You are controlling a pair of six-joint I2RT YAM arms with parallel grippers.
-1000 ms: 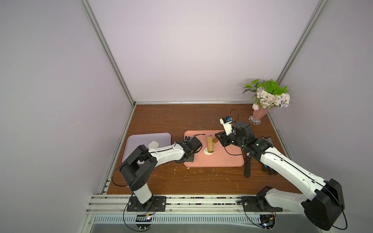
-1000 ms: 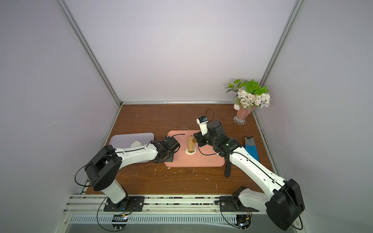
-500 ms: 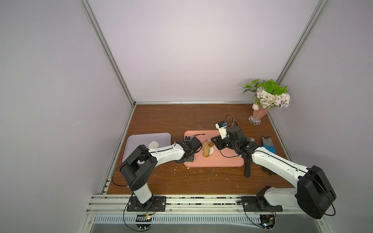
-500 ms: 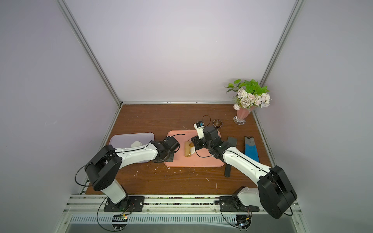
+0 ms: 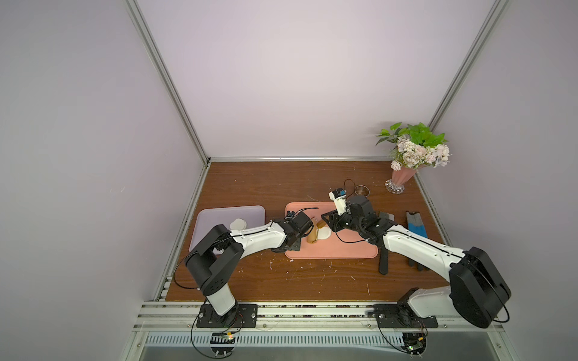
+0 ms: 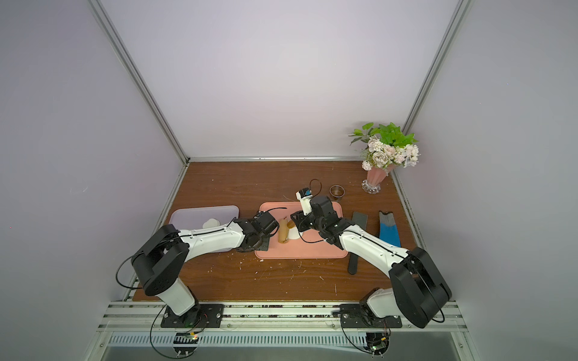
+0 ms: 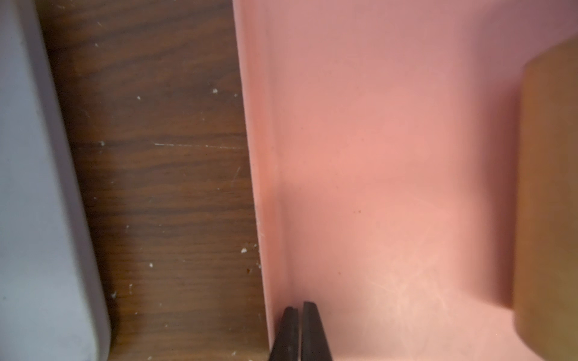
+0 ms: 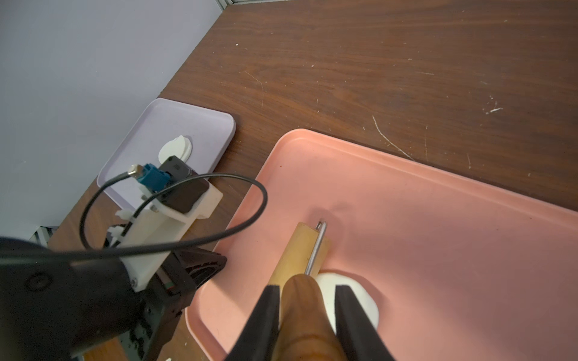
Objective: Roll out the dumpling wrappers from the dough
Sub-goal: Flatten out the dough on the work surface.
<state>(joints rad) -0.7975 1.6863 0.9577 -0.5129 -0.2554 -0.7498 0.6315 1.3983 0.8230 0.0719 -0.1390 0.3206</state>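
Top views both show your purple tray [image 5: 219, 212] at the left. The finished dumpling wrappers [image 5: 238, 223] are piled on it, out of the way of the rolling.

Next comes your left gripper [image 7: 299, 308]. Its fingers are pressed together with nothing between them. The tips sit just inside the left rim of the pink tray [image 5: 344, 247]. I think that is to stop the tray from sliding while you roll.

On the pink tray lies the wooden roller [image 8: 300, 250], low and slanted. Its barrel touches the left side of the dough [image 8: 353, 297], a flat white patch in the left half of that tray. Your right gripper [image 8: 308, 300] is clamped on the roller's dark handle, one finger on each side. That way it can push the roller across the dough.

A second ago the roller stood almost straight up over the dough, and your right arm was higher. Now the roller is tipped down, and the arm is lower and reaches further left. The left gripper is in the same spot, and the wrappers have not moved.
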